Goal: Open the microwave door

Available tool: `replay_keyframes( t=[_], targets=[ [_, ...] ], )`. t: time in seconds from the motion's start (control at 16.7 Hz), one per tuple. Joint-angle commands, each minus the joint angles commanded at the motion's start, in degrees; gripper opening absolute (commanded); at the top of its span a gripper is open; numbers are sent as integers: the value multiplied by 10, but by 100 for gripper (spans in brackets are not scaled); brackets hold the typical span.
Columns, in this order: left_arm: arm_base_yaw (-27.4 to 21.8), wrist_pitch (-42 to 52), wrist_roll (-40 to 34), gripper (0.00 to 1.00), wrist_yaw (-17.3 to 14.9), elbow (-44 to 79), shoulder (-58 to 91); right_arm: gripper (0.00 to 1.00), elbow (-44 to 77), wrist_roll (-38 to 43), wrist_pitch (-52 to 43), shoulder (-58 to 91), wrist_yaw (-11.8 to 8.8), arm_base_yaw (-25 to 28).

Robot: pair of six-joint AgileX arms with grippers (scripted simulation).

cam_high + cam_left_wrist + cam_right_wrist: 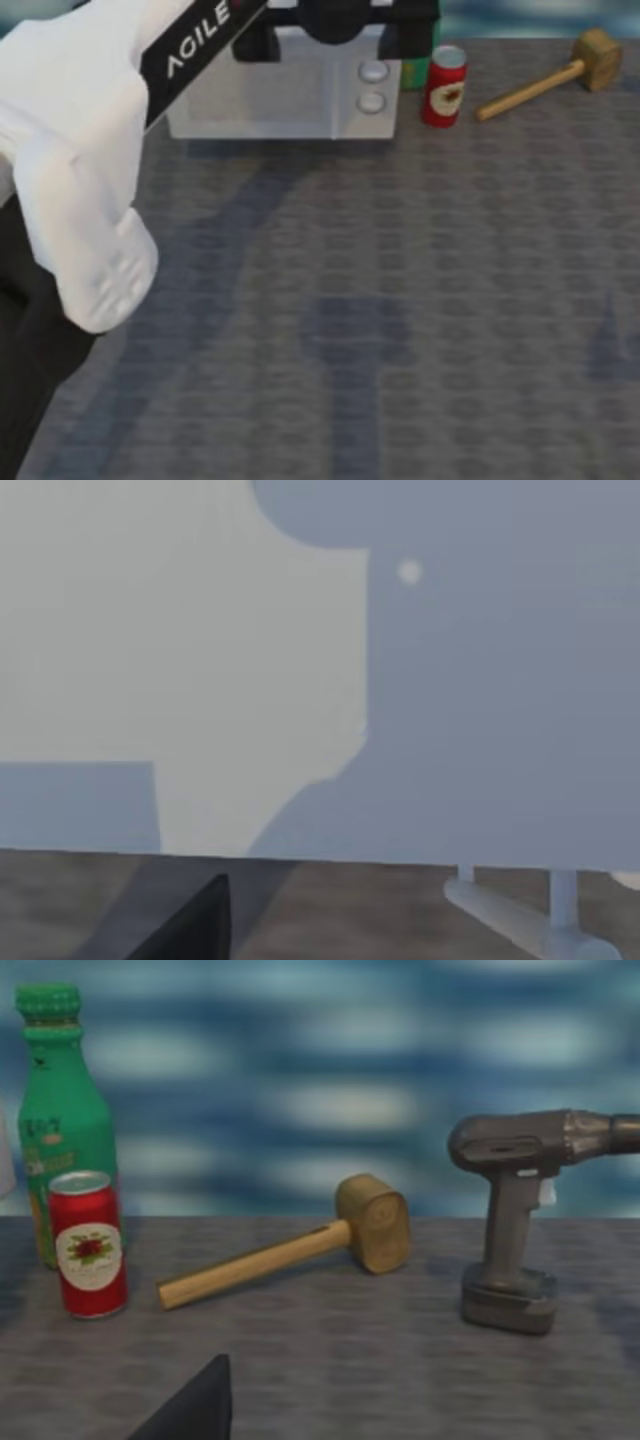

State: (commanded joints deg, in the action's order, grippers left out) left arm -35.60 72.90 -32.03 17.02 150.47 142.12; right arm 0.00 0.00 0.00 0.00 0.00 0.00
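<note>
The microwave [285,90] stands at the table's far edge, its door [262,95] apparently shut. My left arm reaches over it, so the left wrist view fills with white panel and the slim handle [520,920]; finger state cannot be told. My right arm idles out of the top view.

left arm [90,150] blocks the left part of the microwave [290,95] from above; green bottle [420,55] mostly hidden behind it, drill [520,1220] out of the top view
</note>
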Motion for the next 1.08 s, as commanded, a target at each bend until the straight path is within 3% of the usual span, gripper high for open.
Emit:
replay_keyframes(
  t=[0.24,0.48,1.08],
  targets=[
    [9,-61,8,100,-4,-59,0,100,0,0,0,0,0,0],
    [9,-64,9,100,-4,-62,0,100,0,0,0,0,0,0],
    [9,-64,9,25,-4,-62,0,100,0,0,0,0,0,0]
  ],
)
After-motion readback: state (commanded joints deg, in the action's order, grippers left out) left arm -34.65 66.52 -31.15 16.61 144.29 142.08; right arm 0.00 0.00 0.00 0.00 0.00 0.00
